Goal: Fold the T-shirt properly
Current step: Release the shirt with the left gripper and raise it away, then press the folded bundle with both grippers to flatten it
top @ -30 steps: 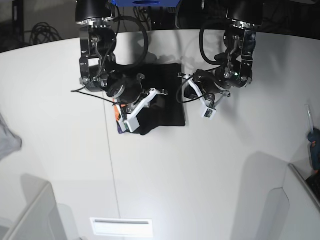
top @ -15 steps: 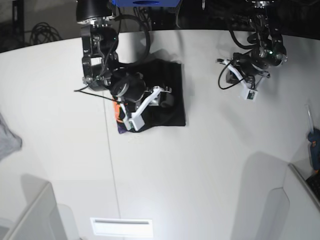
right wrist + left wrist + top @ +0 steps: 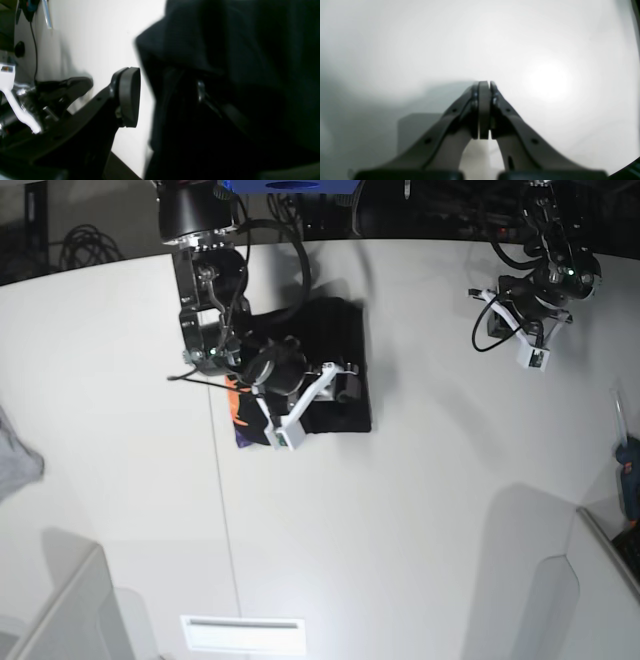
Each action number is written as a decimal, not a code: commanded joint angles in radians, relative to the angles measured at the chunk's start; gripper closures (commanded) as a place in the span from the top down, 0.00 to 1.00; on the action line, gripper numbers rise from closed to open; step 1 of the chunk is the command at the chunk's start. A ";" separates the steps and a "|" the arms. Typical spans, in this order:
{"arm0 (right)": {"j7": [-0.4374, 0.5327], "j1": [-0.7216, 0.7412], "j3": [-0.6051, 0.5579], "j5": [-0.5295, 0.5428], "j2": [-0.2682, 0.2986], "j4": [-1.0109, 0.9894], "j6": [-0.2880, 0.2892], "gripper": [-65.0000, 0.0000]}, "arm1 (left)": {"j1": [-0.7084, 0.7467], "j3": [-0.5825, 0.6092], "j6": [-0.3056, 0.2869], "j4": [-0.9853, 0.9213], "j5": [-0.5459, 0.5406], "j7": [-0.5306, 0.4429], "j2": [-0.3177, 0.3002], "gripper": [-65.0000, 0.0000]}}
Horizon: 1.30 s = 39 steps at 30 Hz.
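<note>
The black T-shirt (image 3: 325, 345) lies folded into a small block at the back of the white table (image 3: 400, 510), with a strip of its orange-and-purple print (image 3: 236, 416) showing at its left edge. My right gripper (image 3: 342, 386) hangs above the shirt's front part. In the right wrist view it (image 3: 165, 96) stands open: one pad (image 3: 128, 96) is bare, and the other finger is bare too, dark against the black T-shirt cloth (image 3: 237, 50). My left gripper (image 3: 500, 320) hangs far to the right of the shirt. It (image 3: 484, 86) is shut on nothing, above bare table.
A light grey cloth (image 3: 15, 460) lies at the table's left edge. White bin walls stand at the front left (image 3: 60, 610) and front right (image 3: 600, 580). A blue tool (image 3: 628, 470) sits at the right edge, and a white slot plate (image 3: 243, 635) at the front.
My right gripper has opened and slid a little to the right over the shirt. The left arm has swung away from the shirt toward the back right, staying shut.
</note>
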 commanded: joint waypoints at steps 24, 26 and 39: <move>0.232 0.000 -0.140 0.031 0.190 0.263 -0.197 0.00 | 0.006 0.005 -0.172 0.144 -0.011 -0.016 0.034 0.00; 0.262 -0.049 -0.074 0.031 0.219 0.289 -0.197 0.00 | 0.003 0.007 -0.192 0.171 -0.011 -0.016 0.065 0.00; 0.271 -0.168 0.061 0.031 0.280 0.299 -0.190 0.00 | -0.131 0.256 -0.192 0.021 -0.295 -0.016 0.073 0.92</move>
